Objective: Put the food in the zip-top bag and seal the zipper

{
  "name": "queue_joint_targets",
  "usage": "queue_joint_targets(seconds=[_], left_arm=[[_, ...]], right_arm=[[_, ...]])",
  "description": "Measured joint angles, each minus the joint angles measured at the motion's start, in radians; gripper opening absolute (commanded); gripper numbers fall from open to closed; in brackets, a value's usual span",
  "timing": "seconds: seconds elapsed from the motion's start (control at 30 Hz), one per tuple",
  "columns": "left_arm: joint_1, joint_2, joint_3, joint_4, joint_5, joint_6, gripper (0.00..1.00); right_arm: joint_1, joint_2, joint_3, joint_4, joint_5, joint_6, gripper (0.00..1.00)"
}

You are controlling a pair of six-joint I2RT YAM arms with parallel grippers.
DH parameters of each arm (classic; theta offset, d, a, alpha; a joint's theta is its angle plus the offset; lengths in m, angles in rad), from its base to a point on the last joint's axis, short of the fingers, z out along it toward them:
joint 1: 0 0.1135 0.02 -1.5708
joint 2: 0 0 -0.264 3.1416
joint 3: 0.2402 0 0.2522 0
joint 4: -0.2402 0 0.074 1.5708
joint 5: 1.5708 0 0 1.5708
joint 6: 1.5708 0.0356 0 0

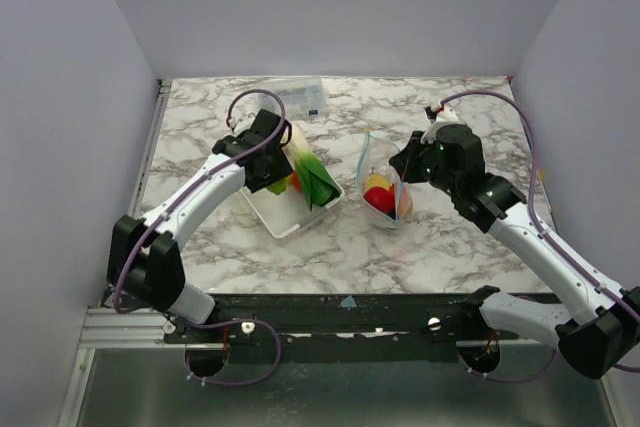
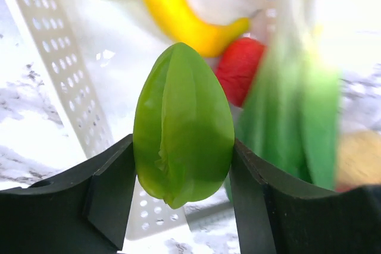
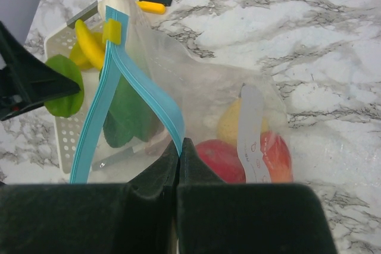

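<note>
Left hand (image 2: 181, 168) pinching green piece (image 2: 184, 105) above white tray (image 2: 47, 40) | right hand (image 3: 178, 153) clamping zip-top bag (image 3: 208, 87) at zipper (image 3: 146, 96)

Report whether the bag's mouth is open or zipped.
Open: the zipper strips spread apart in a V; the right gripper pinches one.

The left white-shelled arm (image 1: 205, 197) and the right white-shelled arm (image 1: 545, 247) share smooth white link covers set between bulky black joint housings. A thin purple cable (image 1: 256, 93) runs along each in loose loops. Their gripper fingers (image 2: 107, 197) are matte black, angular plastic.
</note>
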Motion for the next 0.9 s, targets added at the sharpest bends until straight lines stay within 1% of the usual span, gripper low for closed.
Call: queue_joint_targets(seconds=[0.13,0.2,0.27,0.37,0.5,0.57,0.67,0.73,0.8,0.83,0.87,0.9], left_arm=[[-0.013,-0.163,-0.043,0.087,0.042,0.054,0.31],[-0.013,-0.253,-0.097,0.184,0.131,0.095,0.31],[-0.012,-0.313,-0.151,0.303,0.285,0.141,0.30],[-0.028,-0.323,-0.185,0.468,0.524,0.179,0.30],[-0.090,-0.283,-0.174,0.645,0.761,0.182,0.30],[-0.130,-0.267,-0.172,0.743,0.856,0.166,0.30],[-0.173,-0.264,-0.172,0.860,0.932,0.129,0.31],[-0.193,-0.264,-0.172,0.932,0.966,0.100,0.34],[-0.211,-0.257,-0.162,0.970,0.975,0.072,0.39],[-0.217,-0.247,-0.147,0.969,0.975,0.062,0.42],[-0.223,-0.232,-0.128,0.966,0.974,0.048,0.50],[-0.229,-0.216,-0.110,0.959,0.968,0.039,0.55]], right_arm=[[0.000,0.002,0.000,0.000,-0.008,0.000,0.01],[0.000,0.002,0.000,0.000,-0.010,0.000,0.01],[0.000,0.002,0.000,0.000,-0.011,0.001,0.01],[0.000,0.001,0.000,0.001,-0.011,0.001,0.01],[0.000,0.001,0.000,0.001,-0.011,0.001,0.01],[0.000,0.001,0.000,0.001,-0.011,0.001,0.01],[0.000,0.000,0.000,0.001,-0.011,0.002,0.01],[0.000,-0.002,-0.001,0.001,-0.011,0.004,0.01],[0.000,-0.003,-0.001,0.001,-0.012,0.005,0.01],[0.000,-0.003,-0.001,0.001,-0.012,0.008,0.01],[0.000,-0.003,-0.001,0.002,-0.012,0.008,0.01],[0.000,-0.004,-0.002,0.003,-0.013,0.010,0.01]])
